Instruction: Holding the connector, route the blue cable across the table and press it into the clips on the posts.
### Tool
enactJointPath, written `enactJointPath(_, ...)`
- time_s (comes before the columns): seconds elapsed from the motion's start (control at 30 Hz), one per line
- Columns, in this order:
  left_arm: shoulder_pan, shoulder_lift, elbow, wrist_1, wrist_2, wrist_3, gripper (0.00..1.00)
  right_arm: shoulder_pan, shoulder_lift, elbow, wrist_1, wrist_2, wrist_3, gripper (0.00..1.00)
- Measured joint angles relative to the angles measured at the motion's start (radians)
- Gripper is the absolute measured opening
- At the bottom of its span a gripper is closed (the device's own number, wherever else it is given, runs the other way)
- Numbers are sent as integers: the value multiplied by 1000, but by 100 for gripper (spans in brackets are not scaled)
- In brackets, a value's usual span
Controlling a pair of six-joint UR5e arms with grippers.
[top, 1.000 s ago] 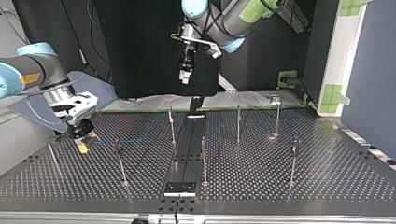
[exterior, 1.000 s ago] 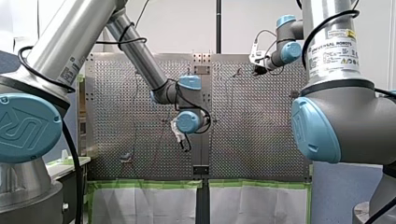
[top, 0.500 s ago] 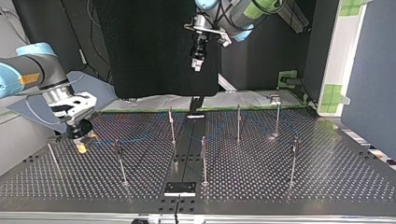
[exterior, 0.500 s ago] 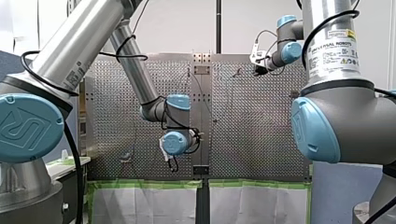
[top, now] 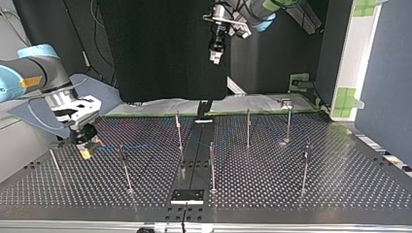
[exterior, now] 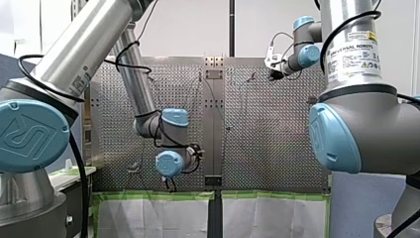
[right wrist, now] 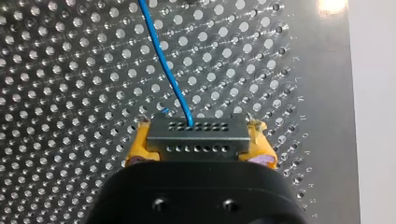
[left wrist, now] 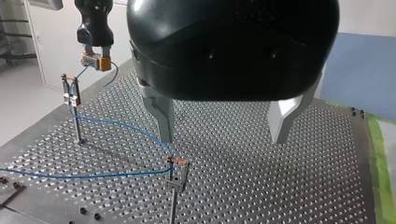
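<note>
Cable (right wrist: 162,58) sat in two clips (left wrist: 178,163) on posts (left wrist: 78,126). Connector (right wrist: 197,133) pinched by right gripper (right wrist: 200,151), middle left of top-view frame. Left gripper (left wrist: 223,135) spread, empty, high. Other clips too small to judge; routing probably late. Label (exterior: 354,49) on right arm (exterior: 361,124): "UNIVERSAL ROBOTS".

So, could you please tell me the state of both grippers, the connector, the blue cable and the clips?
My right gripper, yellow pads: shut on the dark rectangular connector.
My left gripper, grey metal fingers: open, empty.
Thin blue cable: plugged into connector, slack.
Post clip beside right gripper: holds cable.
Post clip below left gripper: holds cable.
</note>
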Motion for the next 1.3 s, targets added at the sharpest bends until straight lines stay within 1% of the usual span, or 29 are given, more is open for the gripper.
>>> enactJointPath(0.13,1,0,-32,32,0,0,100,1,0,1,0,0,-1,0)
enactJointPath(0.23,1,0,-39,39,0,0,100,1,0,1,0,0,-1,0)
enactJointPath(1.3,1,0,-42,42,0,0,100,2,0,1,0,0,-1,0)
